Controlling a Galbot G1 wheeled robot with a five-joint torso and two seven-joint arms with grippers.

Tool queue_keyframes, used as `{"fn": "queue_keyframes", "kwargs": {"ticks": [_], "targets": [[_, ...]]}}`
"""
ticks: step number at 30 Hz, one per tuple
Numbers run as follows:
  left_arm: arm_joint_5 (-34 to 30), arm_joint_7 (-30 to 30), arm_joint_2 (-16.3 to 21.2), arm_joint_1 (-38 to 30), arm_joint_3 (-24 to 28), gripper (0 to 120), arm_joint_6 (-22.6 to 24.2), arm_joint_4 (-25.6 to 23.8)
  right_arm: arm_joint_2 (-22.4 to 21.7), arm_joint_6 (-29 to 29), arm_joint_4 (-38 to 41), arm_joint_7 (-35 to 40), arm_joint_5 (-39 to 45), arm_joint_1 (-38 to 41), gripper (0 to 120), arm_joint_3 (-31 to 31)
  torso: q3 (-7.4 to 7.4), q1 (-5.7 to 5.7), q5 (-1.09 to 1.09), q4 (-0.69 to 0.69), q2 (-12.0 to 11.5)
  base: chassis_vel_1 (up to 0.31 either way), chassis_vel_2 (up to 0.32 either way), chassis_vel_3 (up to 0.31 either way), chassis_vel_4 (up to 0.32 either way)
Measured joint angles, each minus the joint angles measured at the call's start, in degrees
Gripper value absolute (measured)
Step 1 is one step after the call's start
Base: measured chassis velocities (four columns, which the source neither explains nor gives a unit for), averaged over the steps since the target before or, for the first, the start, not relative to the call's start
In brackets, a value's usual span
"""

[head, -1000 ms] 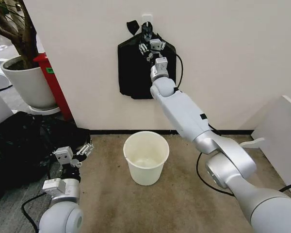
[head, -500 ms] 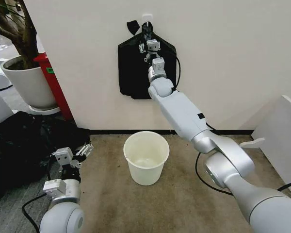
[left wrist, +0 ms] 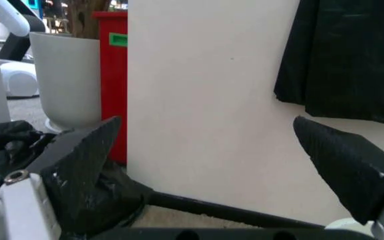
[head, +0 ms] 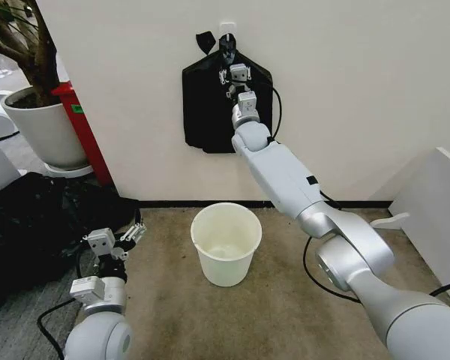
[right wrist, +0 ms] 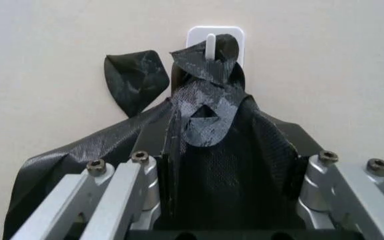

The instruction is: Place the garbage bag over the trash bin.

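The cream-white trash bin [head: 225, 264] stands upright and empty on the carpet by the wall. A separate garbage bag lies on the floor at the left. Above the bin, a flat bundle of black bags [head: 206, 105] hangs by the tab at its top from a white wall hook [right wrist: 213, 37]. My right gripper [head: 229, 67] is stretched up against the bundle's upper part, just below the tab. In the right wrist view this gripper [right wrist: 229, 162] is open, with black plastic [right wrist: 212, 120] lying between the fingers. My left gripper [head: 118, 238] waits low at the left, open [left wrist: 205, 122] and holding nothing.
A white planter pot [head: 45, 131] with a tree and a red box [head: 82, 135] stand at the left by the wall's corner. A big heap of black plastic [head: 30, 217] lies on the floor beside my left arm. A white panel [head: 435, 202] is at the right.
My right gripper has stayed at about the same place on the bundle. The left arm has hardly shifted.
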Motion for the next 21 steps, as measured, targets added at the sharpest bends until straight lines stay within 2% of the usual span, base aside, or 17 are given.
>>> {"fn": "queue_keyframes", "kwargs": {"ticks": [4, 7, 10, 11, 14, 16, 21], "targets": [[0.04, -0.10, -0.02, -0.02, 0.00, 100, -0.13, 0.21, 0.16, 0.68, -0.36, -0.75, 0.00, 0.18, 39, 0.24, 0.00, 0.00, 0.00, 0.00, 0.00, 0.000, 0.000, 0.000, 0.000], [0.05, -0.15, -0.02, -0.03, -0.02, 100, -0.24, 0.24, 0.18, 0.94, -0.40, -0.90, 0.02, 0.18, 33, 0.24, 0.00, 0.00, 0.00, 0.00, 0.00, 0.000, 0.000, 0.000, 0.000], [0.07, -0.17, -0.02, -0.03, -0.03, 100, -0.33, 0.26, 0.19, 1.14, -0.40, -0.97, 0.02, 0.18, 25, 0.23, 0.00, 0.00, 0.00, 0.00, 0.00, 0.000, 0.000, 0.000, 0.000], [0.12, -0.19, -0.04, -0.02, -0.02, 100, -0.41, 0.29, 0.20, 1.30, -0.40, -0.98, 0.02, 0.16, 15, 0.19, 0.00, 0.00, 0.00, 0.00, 0.00, 0.000, 0.000, 0.000, 0.000], [0.25, -0.20, -0.09, 0.03, 0.01, 100, -0.50, 0.34, 0.21, 1.40, -0.37, -0.98, 0.02, 0.00, 3, 0.15, 0.00, 0.00, 0.00, 0.00, 0.00, 0.000, 0.000, 0.000, 0.000], [0.29, -0.22, -0.08, 0.06, 0.01, 100, -0.54, 0.33, 0.21, 1.45, -0.36, -0.98, 0.02, -0.01, 0, 0.16, 0.00, 0.00, 0.00, 0.00, 0.00, 0.000, 0.000, 0.000, 0.000], [0.34, -0.30, -0.03, 0.31, -0.05, 100, -0.67, 0.23, 0.05, 2.25, 0.16, -1.00, 0.26, -0.45, 0, 0.24, 0.00, 0.00, 0.00, 0.00, 0.00, 0.000, 0.000, 0.000, 0.000]]}}
